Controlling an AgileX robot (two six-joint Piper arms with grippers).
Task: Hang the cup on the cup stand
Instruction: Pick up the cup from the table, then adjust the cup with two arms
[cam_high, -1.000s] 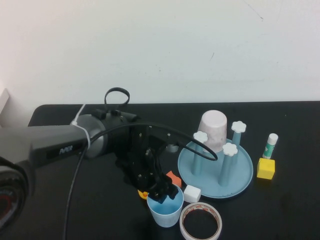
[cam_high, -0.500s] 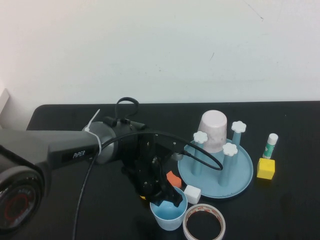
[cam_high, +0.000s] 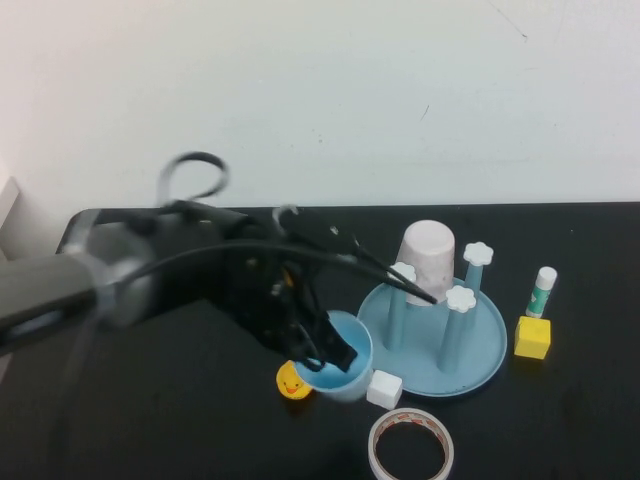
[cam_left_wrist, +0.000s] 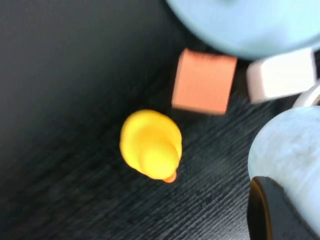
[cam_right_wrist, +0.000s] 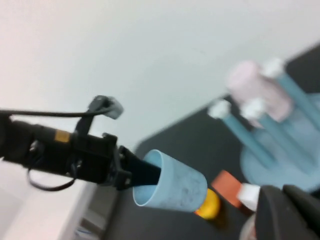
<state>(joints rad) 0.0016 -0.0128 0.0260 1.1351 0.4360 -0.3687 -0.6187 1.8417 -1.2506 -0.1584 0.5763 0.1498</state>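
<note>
High view, left gripper (cam_high: 327, 352): clamped on the rim of the cup (cam_high: 345, 358), one finger inside the mouth, one outside; arm blurred and reaching in from the left.
High view, cup: light blue, raised clear of the table, mouth tilted up, nothing inside but the black finger; just left of the cup stand (cam_high: 480, 360).
High view, cup stand: round light blue tray with blue pegs and white flower caps; pale pink cup (cam_high: 428, 258) upside down on the rear peg; tray floor bare.
High view, loose items: yellow duck (cam_high: 291, 382) beneath the cup; white cube (cam_high: 384, 389) by the tray's near edge; tape roll (cam_high: 406, 446) at the front, hollow centre showing table; yellow cube (cam_high: 531, 337) and glue stick (cam_high: 541, 291) right of the tray.
High view, hidden: right gripper out of sight; orange block covered by the cup.

Left wrist view, cup (cam_left_wrist: 287, 150): pale blue wall at one edge, mostly cut off, a dark fingertip (cam_left_wrist: 272, 210) against it.
Left wrist view, below: yellow duck (cam_left_wrist: 151, 145), orange block (cam_left_wrist: 204, 81), white cube (cam_left_wrist: 280, 74) on the black table; blue curve of the tray (cam_left_wrist: 250, 25) at the edge; all soft.

Right wrist view, cup (cam_right_wrist: 170, 182): held by the rim in the left gripper (cam_right_wrist: 140, 172), lying nearly sideways, interior bare but for the dark finger.
Right wrist view, cup stand (cam_right_wrist: 280, 150): pink cup (cam_right_wrist: 257, 90) inverted on a peg.
Right wrist view, right gripper (cam_right_wrist: 287, 210): dark fingers at the corner, pressed together, holding nothing, apparently well back from the cup.
</note>
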